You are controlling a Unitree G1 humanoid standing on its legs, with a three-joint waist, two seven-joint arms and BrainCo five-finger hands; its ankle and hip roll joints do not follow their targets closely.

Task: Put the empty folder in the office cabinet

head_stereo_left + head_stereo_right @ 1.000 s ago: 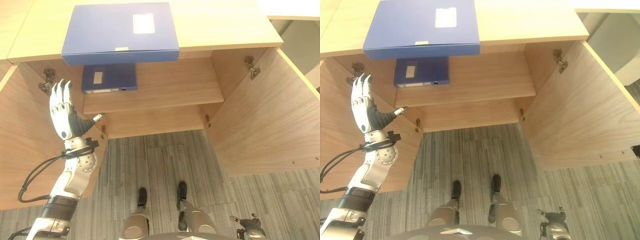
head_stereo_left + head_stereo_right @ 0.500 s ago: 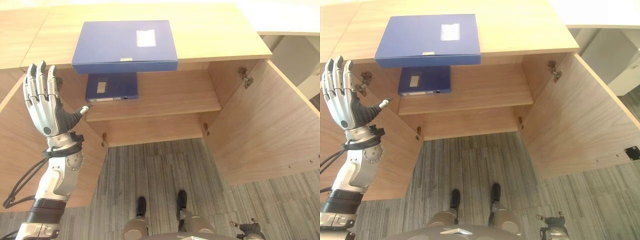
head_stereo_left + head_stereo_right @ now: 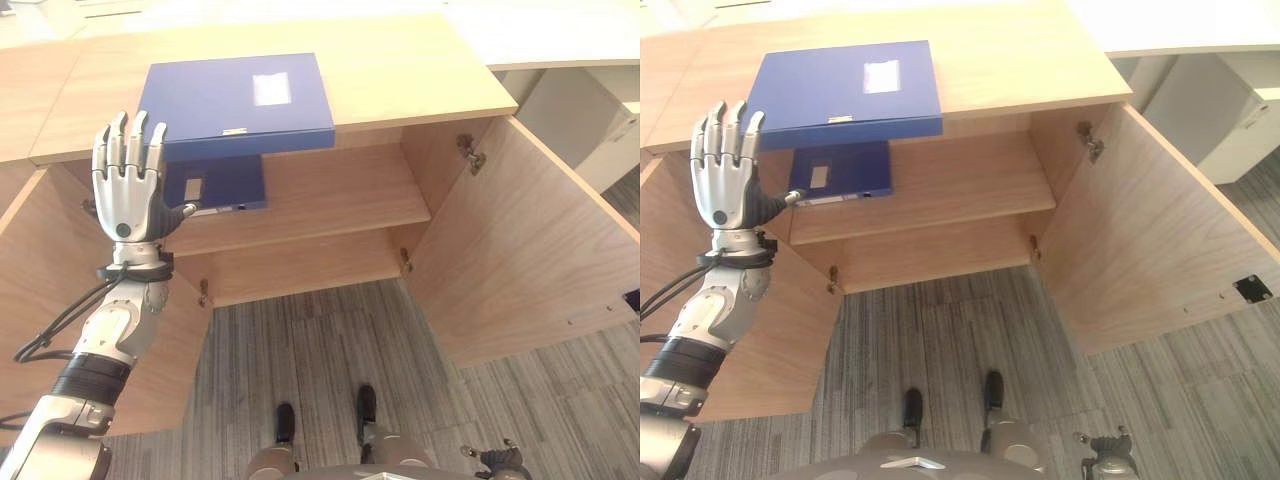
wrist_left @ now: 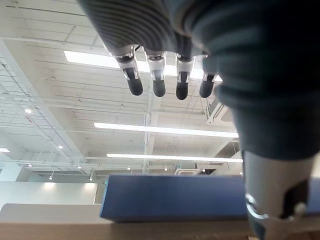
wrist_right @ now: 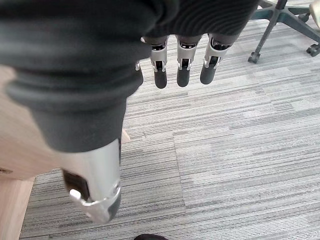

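Note:
A large blue folder (image 3: pixel 235 105) with a white label lies flat on the cabinet top (image 3: pixel 400 65), its front edge at the top's rim. A smaller blue folder (image 3: pixel 225 185) lies on the upper shelf (image 3: pixel 330 200) inside. My left hand (image 3: pixel 128 190) is raised open, fingers straight and spread, in front of the top folder's front left corner, holding nothing. The left wrist view has that folder's edge (image 4: pixel 170 202) past the fingers (image 4: pixel 157 82), apart from them. My right hand (image 3: pixel 490 462) hangs low at the right, its fingers (image 5: pixel 182 70) straight over the carpet.
Both cabinet doors stand open: the left door (image 3: pixel 40 300) beside my left arm, the right door (image 3: pixel 530 250) swung wide. A lower shelf (image 3: pixel 300 265) sits below. White furniture (image 3: pixel 585 110) stands past the right door. An office chair's base (image 5: pixel 285 15) is on the carpet near my right hand.
The camera has shifted, showing more of the cabinet top. My left hand has risen from beside the left door to the top folder's front left corner, still open.

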